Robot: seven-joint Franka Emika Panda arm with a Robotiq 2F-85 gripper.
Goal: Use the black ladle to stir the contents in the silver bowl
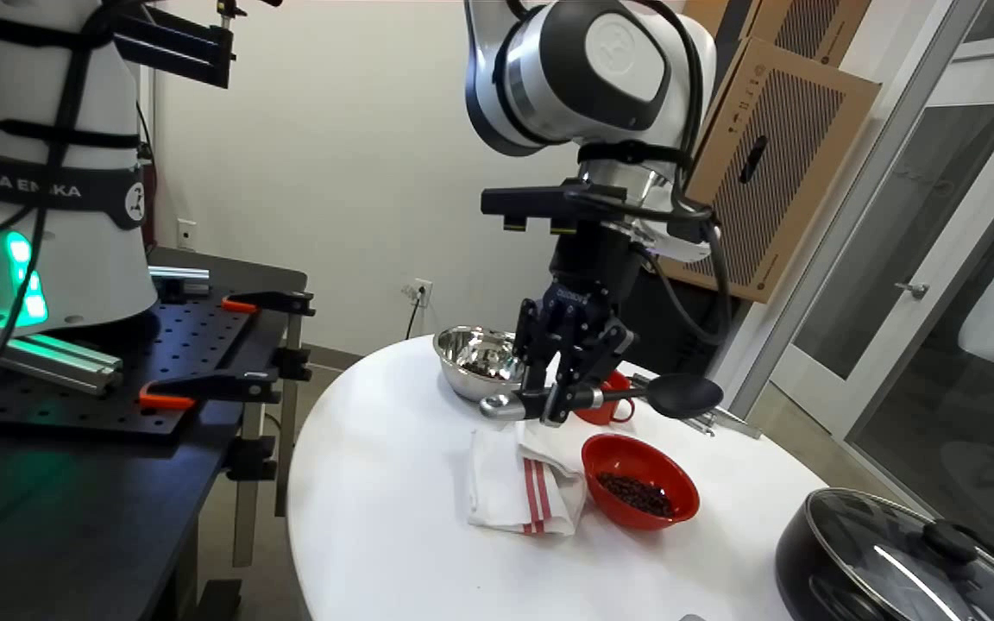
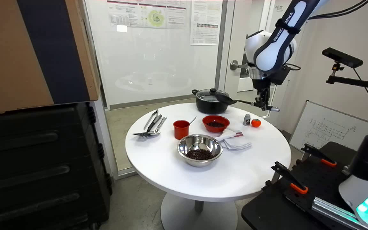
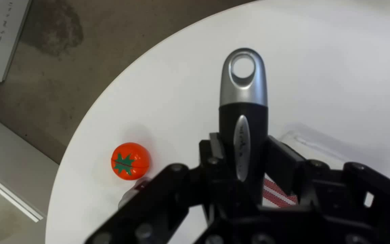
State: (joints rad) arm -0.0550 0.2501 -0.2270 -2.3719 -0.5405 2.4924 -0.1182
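The black ladle has a black scoop (image 1: 684, 396) and a black handle with a silver end (image 3: 243, 88). My gripper (image 1: 549, 404) is shut on its handle; the wrist view shows the fingers (image 3: 242, 149) on both sides of the grip. The ladle is held roughly level, above the table. In an exterior view its scoop (image 2: 225, 99) appears in front of the pan, and my gripper (image 2: 262, 103) is at the handle end. The silver bowl (image 2: 198, 163) stands on the white table with dark beans (image 2: 200, 154) inside. It also shows behind my gripper (image 1: 462, 379). The ladle is apart from the bowl.
A red bowl (image 2: 215, 128) of dark beans, a red cup (image 2: 181, 129) and a striped cloth (image 1: 506, 487) stand near the silver bowl. A lidded pan (image 2: 211, 105), shaker (image 2: 247, 120), tomato (image 2: 256, 123) and several utensils (image 2: 152, 126) are also on the table (image 2: 158, 161).
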